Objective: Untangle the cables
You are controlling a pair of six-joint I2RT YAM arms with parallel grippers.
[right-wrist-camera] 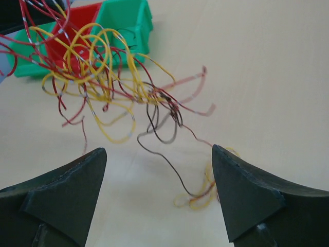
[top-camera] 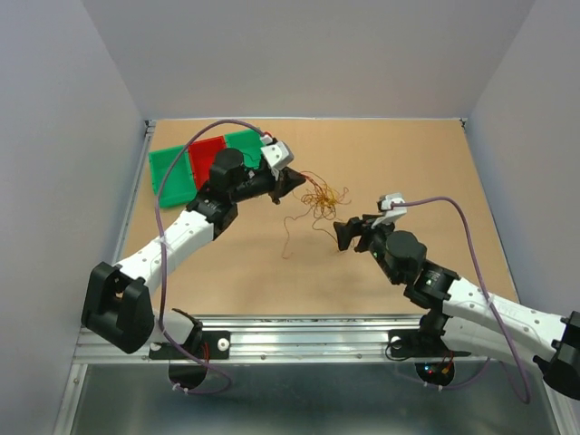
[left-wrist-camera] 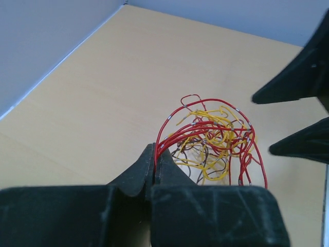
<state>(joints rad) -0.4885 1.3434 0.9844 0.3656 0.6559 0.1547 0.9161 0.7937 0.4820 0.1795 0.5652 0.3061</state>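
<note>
Cables [top-camera: 323,198] made a curly bunch. The jaws of the left arm [top-camera: 181,231] pinched some red ones tight. The jaws of the right arm [top-camera: 471,294] stood wide open nearby, holding nothing.

arms [top-camera: 177,237]: white shells, black joints | left claw [left-wrist-camera: 154,150], right claw [right-wrist-camera: 159,149]: black | lilac cables [top-camera: 227,122]

so the left gripper [top-camera: 292,184] is pinched tight on red strands of the cables [top-camera: 323,198], just left of the clump. the right gripper [top-camera: 342,232] sits just below it, jaws spread wide, gripping nothing.
</note>
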